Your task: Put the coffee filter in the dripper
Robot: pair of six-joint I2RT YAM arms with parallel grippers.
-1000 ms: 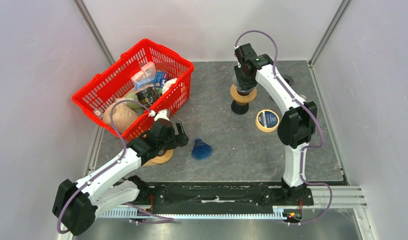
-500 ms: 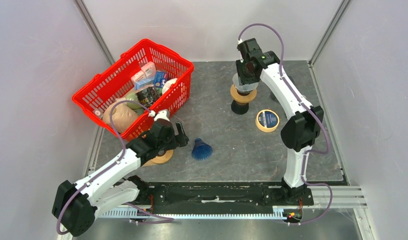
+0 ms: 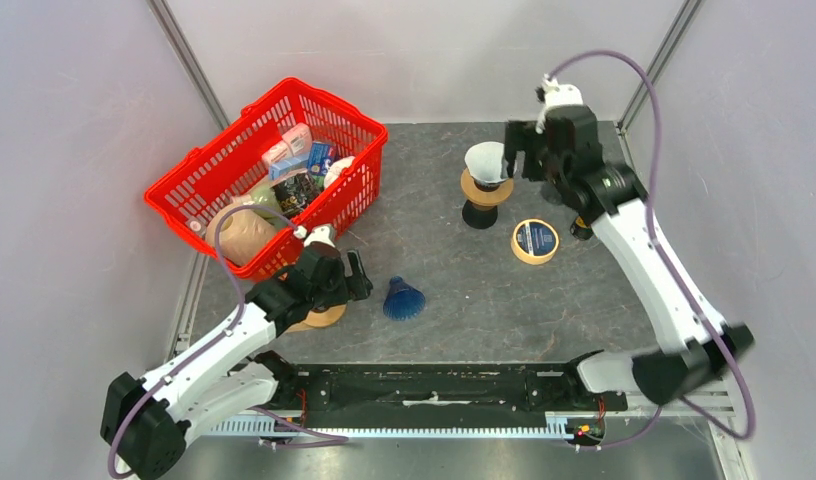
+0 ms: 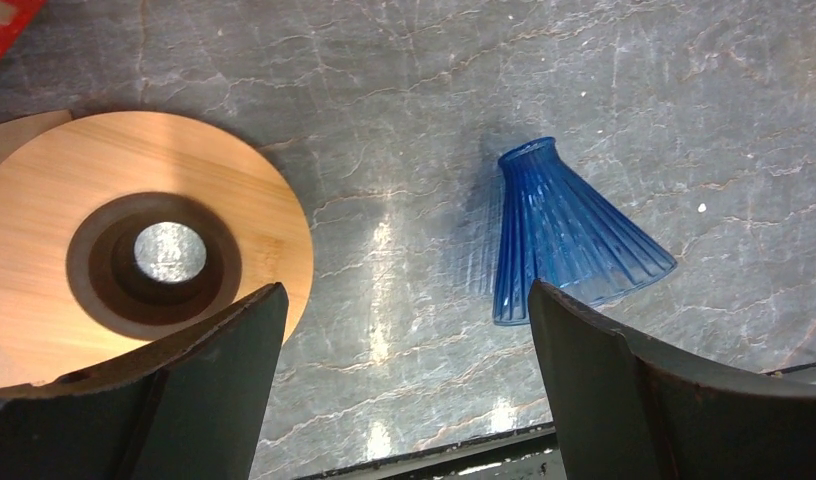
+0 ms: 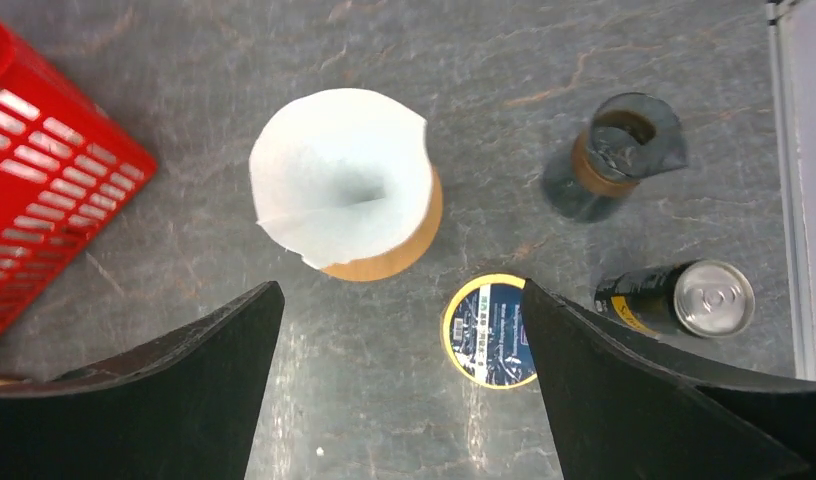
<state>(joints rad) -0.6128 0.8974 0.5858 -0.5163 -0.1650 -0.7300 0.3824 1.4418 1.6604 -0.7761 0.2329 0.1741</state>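
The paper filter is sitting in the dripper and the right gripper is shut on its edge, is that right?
Not quite. The paper filter sits in the dripper, but the right gripper is open, spread wide and not touching the filter; the right wrist view shows it.

Dripper [image 5: 404, 255] mostly hidden under coffee filter [image 5: 334, 175] — only its wooden rim shows, red basket [image 5: 44, 190] cut by left edge, wooden disc [image 4: 234, 210] clipped at left — both wrist views.
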